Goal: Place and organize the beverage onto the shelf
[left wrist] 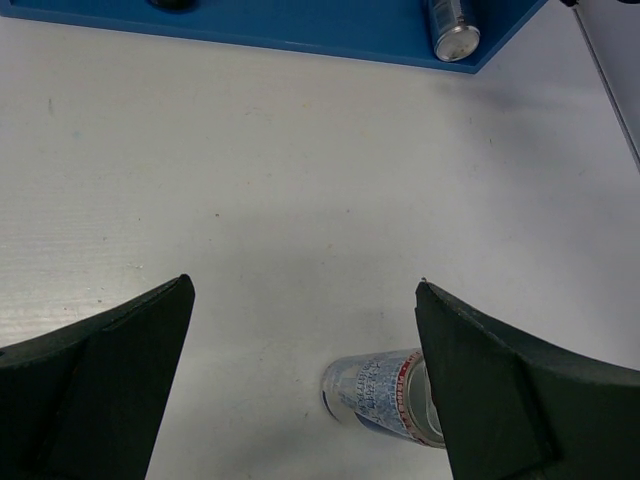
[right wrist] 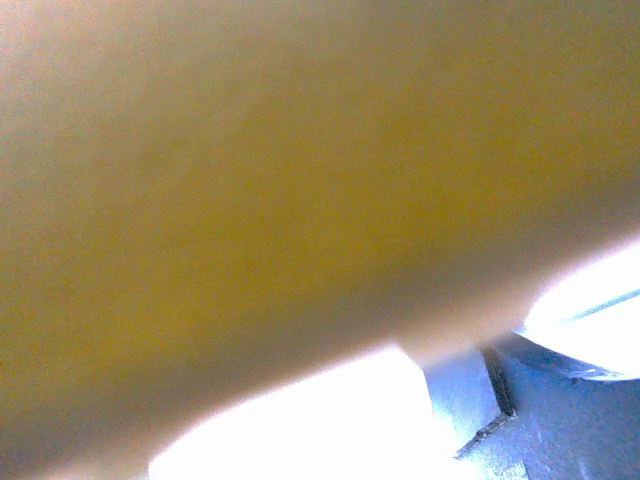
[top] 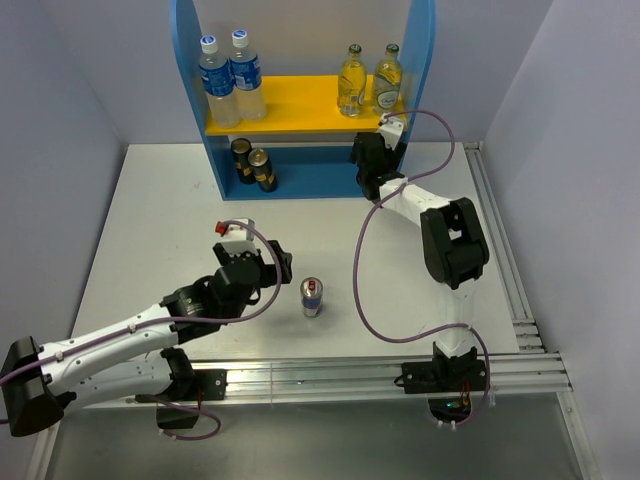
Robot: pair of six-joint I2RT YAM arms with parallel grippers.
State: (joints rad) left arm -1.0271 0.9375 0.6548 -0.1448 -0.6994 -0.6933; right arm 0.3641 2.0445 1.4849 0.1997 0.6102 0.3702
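Observation:
The shelf (top: 421,60) stands at the back of the table. Two glass bottles (top: 352,80) with green caps stand on the right of its yellow board (top: 300,100). Two dark cans (top: 252,165) stand on its blue base. A slim silver-blue can (top: 312,297) stands upright on the table. My left gripper (top: 285,272) is open just left of it. In the left wrist view this can (left wrist: 385,395) sits beside the right finger (left wrist: 510,390), untouched. Another silver can (left wrist: 452,28) stands on the shelf base. My right gripper (top: 372,168) reaches under the yellow board (right wrist: 250,150); its fingers are hidden.
Two plastic water bottles (top: 230,80) with blue labels stand on the left of the yellow board. Aluminium rails run along the table's near edge (top: 400,372) and right edge (top: 510,270). White walls close in both sides.

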